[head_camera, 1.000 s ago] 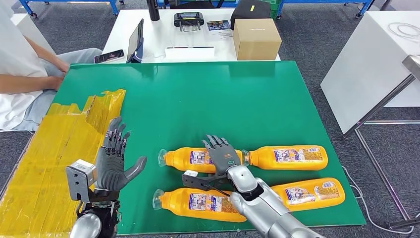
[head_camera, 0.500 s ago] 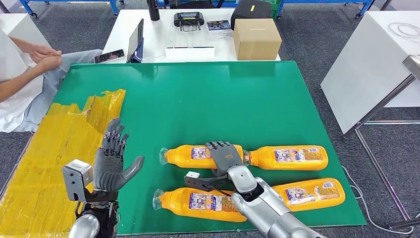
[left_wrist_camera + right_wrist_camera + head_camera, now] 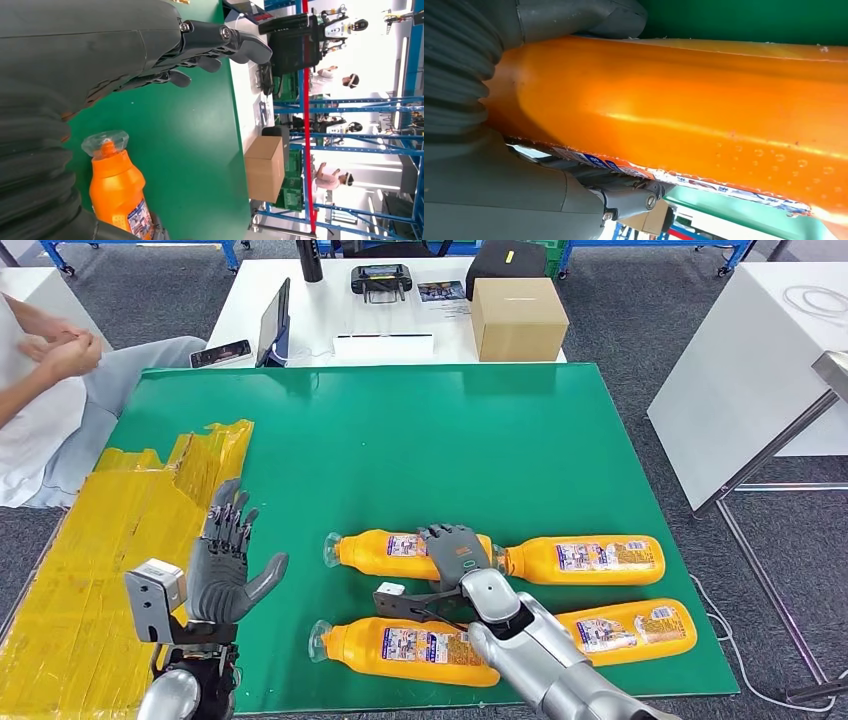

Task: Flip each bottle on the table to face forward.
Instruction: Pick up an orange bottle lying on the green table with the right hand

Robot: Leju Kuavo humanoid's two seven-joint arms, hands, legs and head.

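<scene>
Several orange bottles lie on their sides on the green table [image 3: 400, 430]. The back-left bottle [image 3: 385, 552] is under my right hand [image 3: 455, 552], whose fingers curl over its body. Close up, the right wrist view has that bottle [image 3: 704, 110] between the thumb [image 3: 589, 17] and the fingers [image 3: 624, 197]. The back-right bottle [image 3: 590, 558], front-left bottle [image 3: 400, 648] and front-right bottle [image 3: 630, 630] lie untouched. My left hand [image 3: 225, 565] is raised at the table's left, fingers spread, holding nothing. The left wrist view shows the left hand [image 3: 100, 45] above a bottle's capped end [image 3: 117, 190].
Yellow tape [image 3: 90, 570] covers the table's left part. A person [image 3: 40, 370] sits at the far left corner. Behind the green table a white table carries a cardboard box [image 3: 517, 318], a tablet [image 3: 274, 320] and a phone [image 3: 220, 353]. Another white table [image 3: 750, 380] stands on the right.
My right hand's fingers, stretched out over the back-left bottle before, have curled down around it. The person's hands have lifted and come together. My left hand has barely shifted.
</scene>
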